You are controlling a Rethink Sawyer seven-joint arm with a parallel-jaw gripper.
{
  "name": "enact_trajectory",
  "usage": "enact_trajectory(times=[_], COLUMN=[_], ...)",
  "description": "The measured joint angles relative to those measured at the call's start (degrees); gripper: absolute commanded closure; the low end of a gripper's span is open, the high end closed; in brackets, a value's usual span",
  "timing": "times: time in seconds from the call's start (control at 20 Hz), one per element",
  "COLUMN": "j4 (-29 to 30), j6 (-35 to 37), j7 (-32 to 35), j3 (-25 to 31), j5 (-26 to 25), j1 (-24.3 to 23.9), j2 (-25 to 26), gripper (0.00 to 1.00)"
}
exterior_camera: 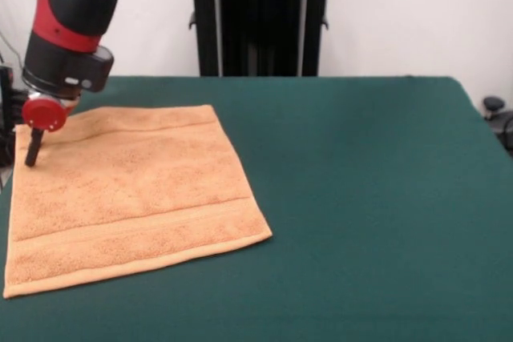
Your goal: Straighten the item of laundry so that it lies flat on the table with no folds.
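We see the towel [132, 198] spread on the left part of the bench [369, 198], apparently flat with no folds showing. The gripper [34, 150] stands at its far left corner, tip down on or just above the cloth; we cannot tell if it is apart or together. No containers here.

The towel [132, 194] under my arm is fluffy, rough terry cloth; the counter [377, 198] is matt green felt; my shell is glossy plastic.
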Motion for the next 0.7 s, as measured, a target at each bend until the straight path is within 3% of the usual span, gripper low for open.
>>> enact_trajectory(times=[0.45,0.7], j4=[0.42,0.74], j6=[0.25,3.99], j7=[0.00,0.00], j3=[0.00,-0.07], j5=[-2.42,-3.84], j1=[1.22,1.43], j2=[-1.35,-3.81], gripper=[0.00,0.00])
